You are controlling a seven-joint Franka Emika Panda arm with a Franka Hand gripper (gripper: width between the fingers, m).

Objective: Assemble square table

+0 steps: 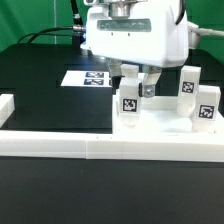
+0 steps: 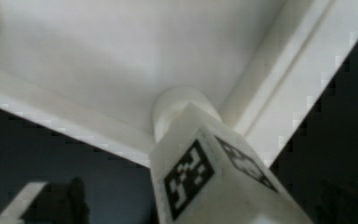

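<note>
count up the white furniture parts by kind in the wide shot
leg blocks standing upright: 3
square slab: 1
border bars: 2
marker board: 1
total: 7

From where I stand I count three white leg blocks: one (image 1: 129, 104) under the arm, two more (image 1: 188, 88) (image 1: 207, 106) off to the exterior view's right. One big white slab (image 1: 150, 125). One marker board (image 1: 88, 77). One border bar (image 1: 110, 149) in front.
</note>
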